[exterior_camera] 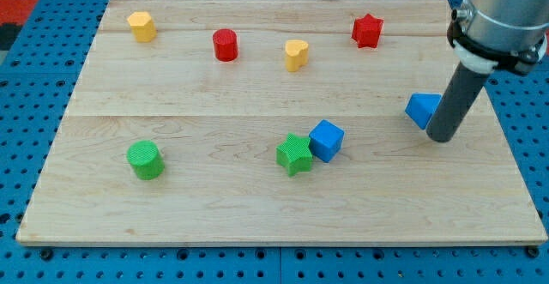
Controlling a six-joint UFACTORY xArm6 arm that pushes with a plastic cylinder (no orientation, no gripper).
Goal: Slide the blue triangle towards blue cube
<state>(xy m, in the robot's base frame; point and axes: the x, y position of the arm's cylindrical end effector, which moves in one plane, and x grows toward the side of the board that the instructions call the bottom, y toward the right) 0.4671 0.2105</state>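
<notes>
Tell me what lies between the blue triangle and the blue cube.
Only bare board in the camera view between blue triangle and blue cube.

A wooden board (257, 215) is seen lying on a blue pegboard (34, 87). The rod's tip (439, 137) is placed against the right side of the blue triangle (422, 110), at the view's right. The blue cube (326, 140) is found near the middle, touching the green star (294, 154) on its left. A green cylinder (144, 160) is set at lower left. Along the top are ranged a yellow block (141, 26), a red cylinder (225, 45), a yellow heart-like block (296, 54) and a red star (366, 30).
</notes>
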